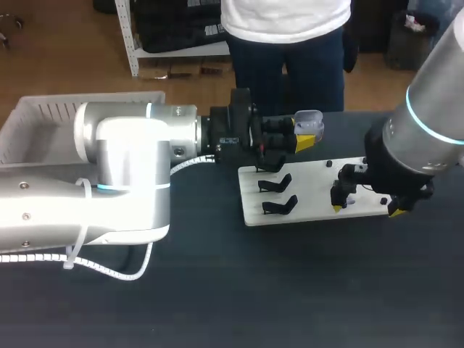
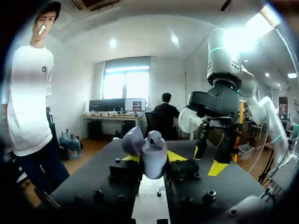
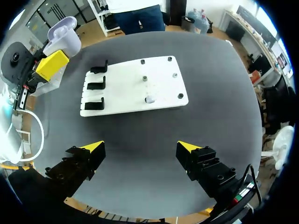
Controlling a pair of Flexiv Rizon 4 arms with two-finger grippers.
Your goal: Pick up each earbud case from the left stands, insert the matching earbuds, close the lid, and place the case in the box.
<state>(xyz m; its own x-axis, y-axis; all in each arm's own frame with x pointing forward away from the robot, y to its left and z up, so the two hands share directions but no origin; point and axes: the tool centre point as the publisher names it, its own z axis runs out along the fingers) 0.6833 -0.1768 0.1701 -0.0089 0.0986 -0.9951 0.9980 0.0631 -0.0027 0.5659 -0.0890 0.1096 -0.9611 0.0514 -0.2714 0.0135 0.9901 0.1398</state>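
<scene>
My left gripper (image 1: 306, 138) is shut on a pale lavender earbud case (image 1: 308, 119), held in the air over the far left corner of the white board (image 1: 312, 210). In the left wrist view the case (image 2: 154, 156) sits between my yellow tips with its lid (image 2: 132, 140) swung open. Three black stands (image 3: 96, 86) line the board's left edge, all bare. A small white earbud (image 3: 149, 99) rests on the board (image 3: 135, 93) among short pegs. My right gripper (image 3: 140, 148) hangs open above the board's right part (image 1: 366, 206), with nothing between its fingers.
A white slatted box (image 1: 43, 119) stands at the table's far left, partly hidden behind my left arm. The dark tabletop (image 1: 290, 290) stretches in front of the board. My right arm's gripper (image 2: 219, 149) shows just ahead of the held case.
</scene>
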